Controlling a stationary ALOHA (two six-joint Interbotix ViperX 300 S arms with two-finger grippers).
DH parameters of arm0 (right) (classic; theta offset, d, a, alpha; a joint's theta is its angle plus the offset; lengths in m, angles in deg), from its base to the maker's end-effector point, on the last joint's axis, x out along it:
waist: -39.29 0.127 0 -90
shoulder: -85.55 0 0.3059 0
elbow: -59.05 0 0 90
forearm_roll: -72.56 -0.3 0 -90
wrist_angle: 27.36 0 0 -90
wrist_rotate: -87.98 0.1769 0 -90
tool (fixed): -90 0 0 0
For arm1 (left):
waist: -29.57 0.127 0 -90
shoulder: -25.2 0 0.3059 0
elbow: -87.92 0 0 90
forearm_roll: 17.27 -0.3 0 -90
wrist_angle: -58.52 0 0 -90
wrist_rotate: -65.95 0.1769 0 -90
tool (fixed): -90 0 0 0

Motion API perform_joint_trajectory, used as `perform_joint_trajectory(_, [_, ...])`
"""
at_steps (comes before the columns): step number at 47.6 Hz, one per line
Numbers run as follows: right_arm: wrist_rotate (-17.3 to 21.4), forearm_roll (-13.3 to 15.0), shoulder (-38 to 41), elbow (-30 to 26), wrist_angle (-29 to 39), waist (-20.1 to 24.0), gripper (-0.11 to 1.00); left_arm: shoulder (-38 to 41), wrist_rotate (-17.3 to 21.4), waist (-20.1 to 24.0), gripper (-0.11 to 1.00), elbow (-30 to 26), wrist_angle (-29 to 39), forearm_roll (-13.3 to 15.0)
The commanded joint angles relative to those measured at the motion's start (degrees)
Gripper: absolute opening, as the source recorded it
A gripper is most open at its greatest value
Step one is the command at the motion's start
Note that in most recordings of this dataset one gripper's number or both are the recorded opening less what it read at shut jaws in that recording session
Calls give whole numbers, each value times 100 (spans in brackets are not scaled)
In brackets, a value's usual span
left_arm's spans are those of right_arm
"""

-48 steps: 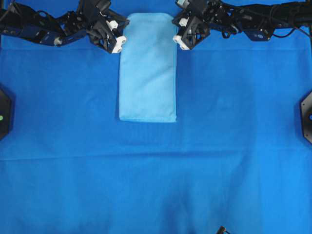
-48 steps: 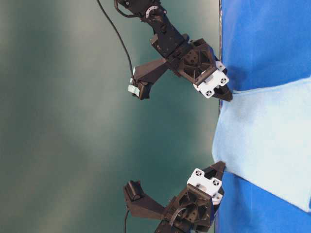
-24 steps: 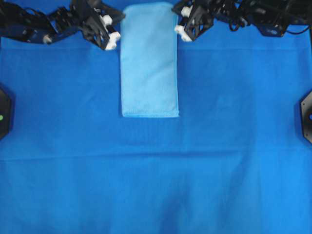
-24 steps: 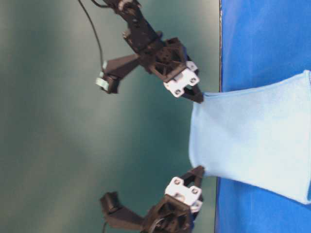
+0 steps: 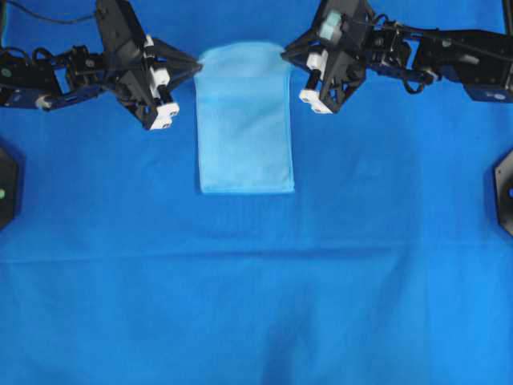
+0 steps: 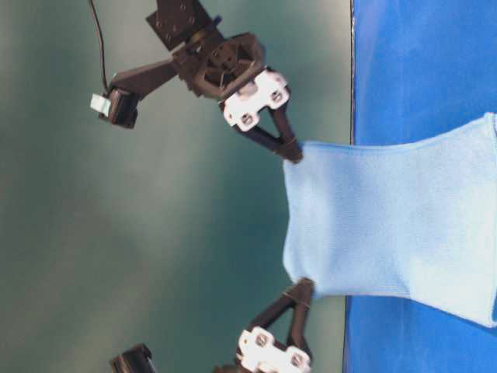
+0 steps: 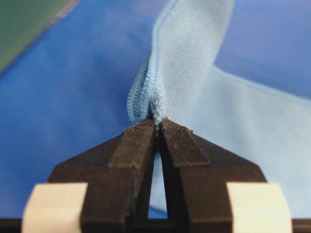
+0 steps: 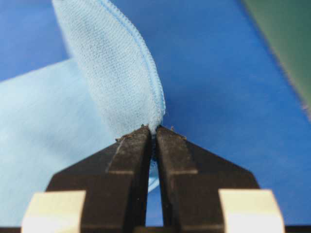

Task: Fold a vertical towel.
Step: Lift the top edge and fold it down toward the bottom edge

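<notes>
The light sky-blue towel [image 5: 244,128] lies lengthwise at the top middle of the deep blue table covering [image 5: 256,281], its near end flat and its far end lifted. My left gripper [image 5: 196,67] is shut on the towel's far left corner [image 7: 153,104]. At the far right corner [image 8: 146,116] my right gripper [image 5: 284,54] pinches the cloth, shut as well. In the table-level view the raised end [image 6: 349,225] hangs stretched between both grippers, well above the surface. Left gripper [image 7: 158,121] and right gripper [image 8: 153,128] tips meet on the stitched edges.
The deep blue covering spreads over the whole table. A black mount sits at the left edge [image 5: 6,186] and another at the right edge [image 5: 505,191]. A green backdrop [image 6: 155,233] lies beyond the far table edge.
Both grippers have risen and come toward the near side with the towel's far corners, lifting that end higher. The towel's near end has stayed on the table.
</notes>
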Motion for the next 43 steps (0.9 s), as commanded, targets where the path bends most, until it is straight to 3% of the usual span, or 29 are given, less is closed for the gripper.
perform_joint_trajectory(1, [9,-35,-176,62,62,176,5,-141,9,-299,2,53,-18,-9])
perform_joint_trajectory(13, [26,-220,-70,352,53,712,5,9,-44,-923,2,246,9,0])
perform_joint_trajectory(27, [26,-308,352,404,-88,1107,5,800,-88,-1547,2,229,-272,-9])
perform_joint_trajectory(43, [97,-378,773,369,-343,1283,5,1134,-97,-1696,2,211,-580,0])
